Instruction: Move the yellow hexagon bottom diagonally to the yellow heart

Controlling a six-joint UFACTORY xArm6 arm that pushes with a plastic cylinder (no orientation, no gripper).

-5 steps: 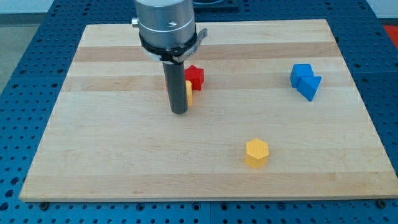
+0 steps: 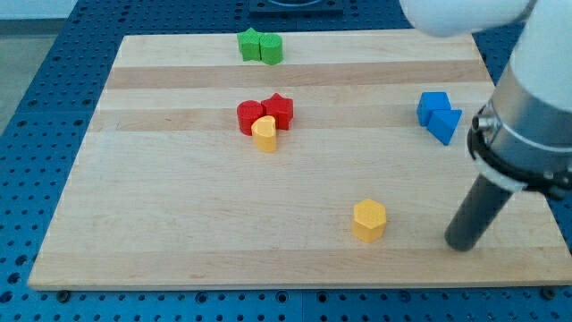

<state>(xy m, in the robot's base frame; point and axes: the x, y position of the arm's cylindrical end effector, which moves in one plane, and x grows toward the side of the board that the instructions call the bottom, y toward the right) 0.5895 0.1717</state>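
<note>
The yellow hexagon (image 2: 369, 220) lies low on the board, right of centre. The yellow heart (image 2: 264, 134) sits up and to the left of it, touching a red round block (image 2: 250, 115) and a red star-like block (image 2: 280, 109). My tip (image 2: 462, 244) rests on the board to the right of the yellow hexagon, about a hundred pixels away, touching no block.
Two green blocks (image 2: 260, 46) sit together at the board's top edge. Two blue blocks (image 2: 439, 115) sit together at the right, above my tip. The arm's large body (image 2: 527, 116) covers the board's right edge. The wooden board (image 2: 179, 215) ends just below the hexagon.
The arm has swung from beside the yellow heart across to the lower right of the board. The heart, red round block and green blocks are now uncovered. No block has moved.
</note>
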